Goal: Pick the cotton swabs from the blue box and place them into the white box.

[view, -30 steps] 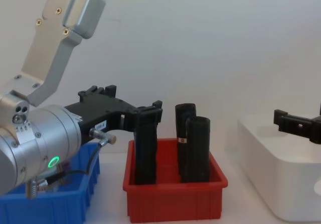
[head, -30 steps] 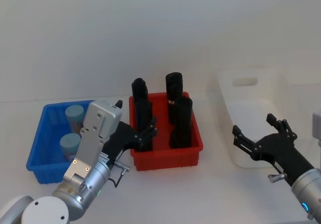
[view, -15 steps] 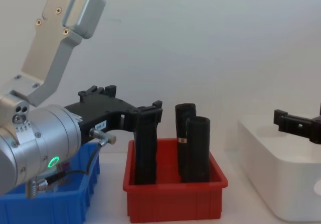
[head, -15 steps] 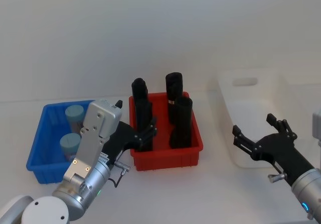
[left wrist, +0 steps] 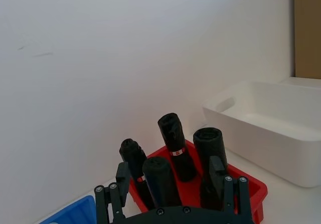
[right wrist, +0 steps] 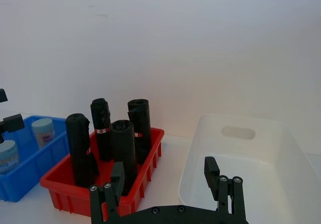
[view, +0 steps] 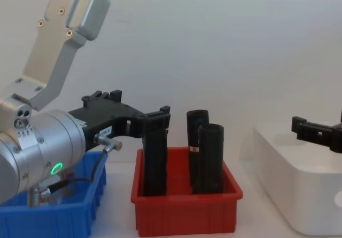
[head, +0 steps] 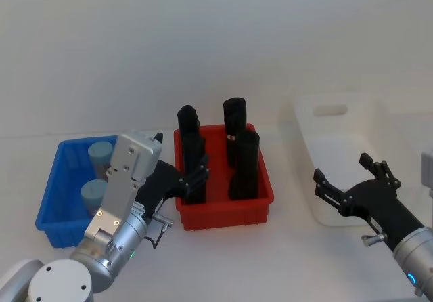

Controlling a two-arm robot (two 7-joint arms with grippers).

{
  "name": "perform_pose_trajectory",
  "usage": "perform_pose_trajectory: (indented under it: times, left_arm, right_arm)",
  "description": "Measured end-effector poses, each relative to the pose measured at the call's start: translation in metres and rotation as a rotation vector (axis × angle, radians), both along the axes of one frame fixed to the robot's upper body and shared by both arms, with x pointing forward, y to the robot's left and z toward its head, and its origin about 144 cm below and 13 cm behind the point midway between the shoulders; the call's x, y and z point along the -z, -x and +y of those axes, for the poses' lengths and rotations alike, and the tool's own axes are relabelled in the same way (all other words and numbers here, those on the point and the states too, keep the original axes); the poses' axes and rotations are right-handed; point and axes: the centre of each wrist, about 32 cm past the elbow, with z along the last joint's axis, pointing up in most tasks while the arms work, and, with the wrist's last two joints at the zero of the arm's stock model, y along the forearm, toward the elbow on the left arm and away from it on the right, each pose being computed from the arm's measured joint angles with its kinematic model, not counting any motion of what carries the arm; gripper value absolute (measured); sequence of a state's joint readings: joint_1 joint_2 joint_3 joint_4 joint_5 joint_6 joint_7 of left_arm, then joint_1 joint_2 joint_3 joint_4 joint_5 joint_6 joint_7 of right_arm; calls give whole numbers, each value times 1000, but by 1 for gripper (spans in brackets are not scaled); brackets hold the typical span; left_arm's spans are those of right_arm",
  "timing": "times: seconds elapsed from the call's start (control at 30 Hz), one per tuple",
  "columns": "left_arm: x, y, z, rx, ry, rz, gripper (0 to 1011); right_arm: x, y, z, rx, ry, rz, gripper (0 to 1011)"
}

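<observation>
Black left hand [head: 180, 158] edged back, splayed

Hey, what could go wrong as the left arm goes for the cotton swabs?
The open left gripper hangs close to the nearest black roll in the red bin; swinging toward the blue box may knock it. Carrying a cotton swab tub to the white box means crossing those tall rolls; a low path could topple them.

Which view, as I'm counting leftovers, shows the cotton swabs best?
The head view: it looks down into the blue box at both cotton swabs. The right wrist view shows both sidelong; chest and left wrist views show the box's wall.
</observation>
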State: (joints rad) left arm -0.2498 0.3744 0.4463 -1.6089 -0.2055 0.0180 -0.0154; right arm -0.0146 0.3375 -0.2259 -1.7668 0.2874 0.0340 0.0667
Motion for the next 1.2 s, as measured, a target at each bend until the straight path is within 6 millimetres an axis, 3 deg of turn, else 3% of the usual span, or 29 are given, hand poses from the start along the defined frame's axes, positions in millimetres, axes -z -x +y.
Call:
perform_pose_trajectory:
  times: [0.4,1.2]
  left_arm:
    - [-5,-8,10,-50,10,61,1004]
    - [0,-27,53,-180,66,218,1004]
  right_arm:
    - [0,0,0,0,0,0,1001]
    - [0,0,0,0,0,0,1002]
